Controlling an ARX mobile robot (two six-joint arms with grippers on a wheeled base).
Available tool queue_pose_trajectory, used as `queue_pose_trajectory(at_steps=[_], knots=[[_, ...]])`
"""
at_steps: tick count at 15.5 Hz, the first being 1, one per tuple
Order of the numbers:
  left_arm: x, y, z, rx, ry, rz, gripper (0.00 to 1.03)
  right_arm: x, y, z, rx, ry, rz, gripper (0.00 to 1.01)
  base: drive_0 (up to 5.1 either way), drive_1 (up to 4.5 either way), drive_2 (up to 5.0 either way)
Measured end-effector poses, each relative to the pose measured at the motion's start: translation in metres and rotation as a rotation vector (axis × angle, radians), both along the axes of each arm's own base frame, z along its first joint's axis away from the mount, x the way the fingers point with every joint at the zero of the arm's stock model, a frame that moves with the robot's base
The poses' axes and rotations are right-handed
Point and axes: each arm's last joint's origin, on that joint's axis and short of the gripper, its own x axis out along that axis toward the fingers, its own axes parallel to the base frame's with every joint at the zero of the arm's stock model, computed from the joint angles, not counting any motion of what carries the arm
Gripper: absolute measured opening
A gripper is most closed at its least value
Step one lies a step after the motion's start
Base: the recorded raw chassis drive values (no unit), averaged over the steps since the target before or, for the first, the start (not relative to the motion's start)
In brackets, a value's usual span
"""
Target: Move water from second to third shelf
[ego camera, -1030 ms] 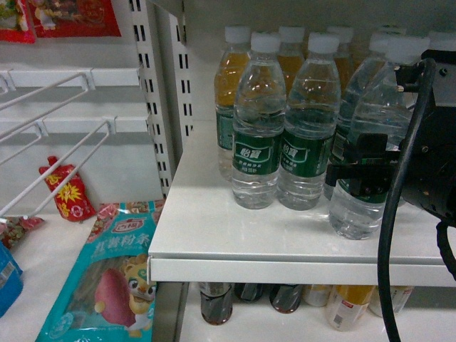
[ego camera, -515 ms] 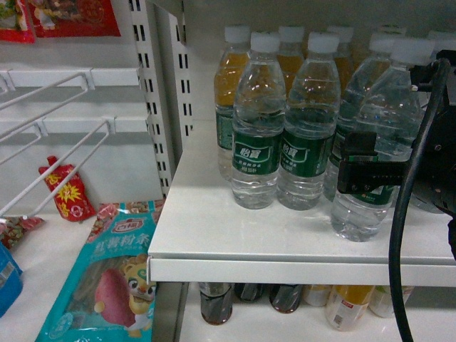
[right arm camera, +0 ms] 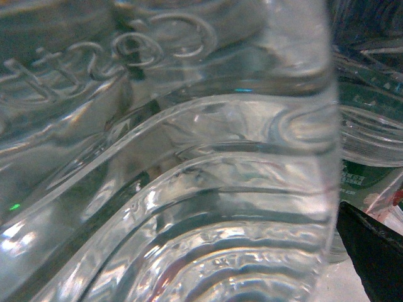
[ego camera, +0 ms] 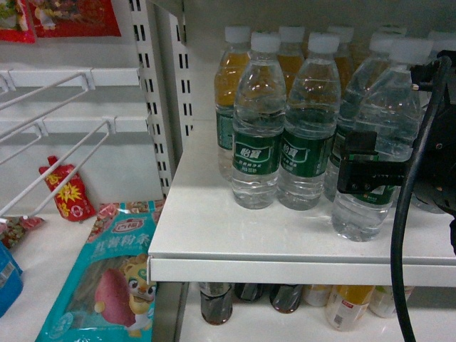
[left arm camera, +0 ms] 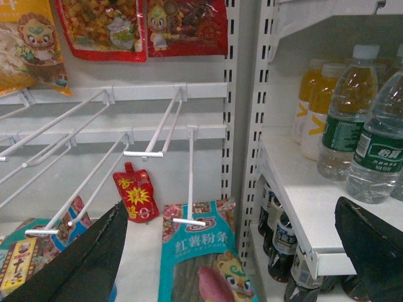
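The water (ego camera: 372, 107), a clear ribbed bottle with a white cap and green label, stands at the front right of the white shelf (ego camera: 214, 242). My right gripper (ego camera: 362, 169) is open around it at label height, one black finger across its front. The right wrist view is filled by the water's ribbed wall (right arm camera: 189, 189), with a black finger (right arm camera: 373, 251) against its right side. My left gripper (left arm camera: 233, 251) is open and holds nothing, hanging left of the shelf unit above a teal snack bag (left arm camera: 201, 258). It does not show in the head view.
Two more green-labelled water bottles (ego camera: 258, 128) stand left of the front one, with orange drink bottles (ego camera: 228, 78) behind. Dark cola bottles (ego camera: 215, 299) sit on the shelf below. Wire hooks (ego camera: 57, 142), a red pouch (ego camera: 68, 189) and the slotted upright (ego camera: 153, 107) are to the left.
A second ago my right gripper was slightly further left. Nothing has moved in the last half second.
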Motion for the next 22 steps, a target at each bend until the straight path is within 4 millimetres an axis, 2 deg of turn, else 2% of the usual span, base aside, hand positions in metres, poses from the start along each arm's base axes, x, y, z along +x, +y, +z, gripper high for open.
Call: queue_pose_trajectory(at_steps=[6,15,18,22], knots=[[0.0,0.0,0.0,0.0,0.0,0.0,0.98,-0.01,-0.01,0.009,0.014,-0.001,0.014,0.98,0.0,0.0,0.0],[0.0,0.0,0.0,0.0,0.0,0.0,0.98,-0.019,-0.01,0.012,0.02,0.037,0.064,0.98,0.0,0.0,0.0],[0.0,0.0,0.0,0.0,0.0,0.0,0.98,-0.022,-0.008,0.01,0.001,0.057,0.077,0.98,0.0,0.0,0.0],[0.0,0.0,0.0,0.0,0.0,0.0,0.98,-0.034,-0.011,0.017,-0.058,0.04,0.108,0.98,0.0,0.0,0.0]])
